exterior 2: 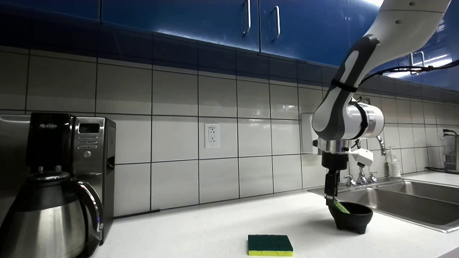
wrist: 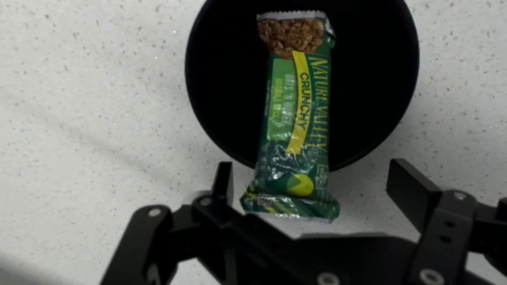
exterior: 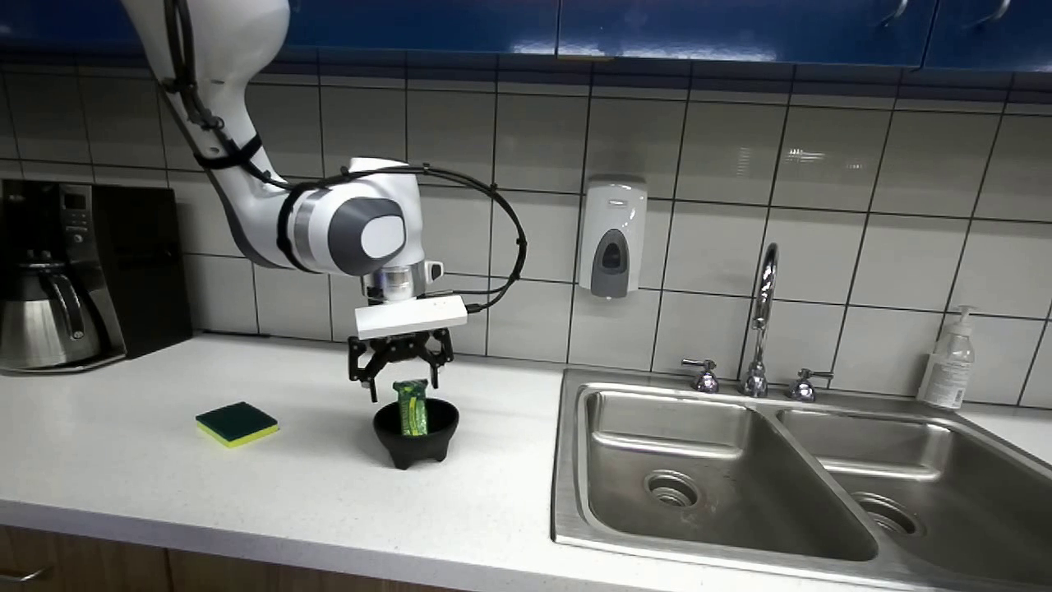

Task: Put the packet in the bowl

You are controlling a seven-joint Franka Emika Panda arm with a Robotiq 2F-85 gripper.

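The green packet (exterior: 413, 415) leans tilted in the black bowl (exterior: 403, 449), its lower end inside and its upper end past the rim. In an exterior view the packet (exterior 2: 340, 206) rests against the near-gripper side of the bowl (exterior 2: 355, 218). In the wrist view the packet (wrist: 297, 103) lies lengthwise across the bowl (wrist: 372, 79). My gripper (exterior: 404, 386) is open above the bowl's edge. In the wrist view its fingers (wrist: 311, 182) stand apart on both sides of the packet's upper end, with gaps showing on each side.
A green and yellow sponge (exterior: 237, 423) lies on the white counter (exterior: 312, 493) beside the bowl. A steel double sink (exterior: 567, 460) with a faucet (exterior: 764, 312) is on the bowl's other side. A coffee maker (exterior: 140, 263) stands at the counter's far end.
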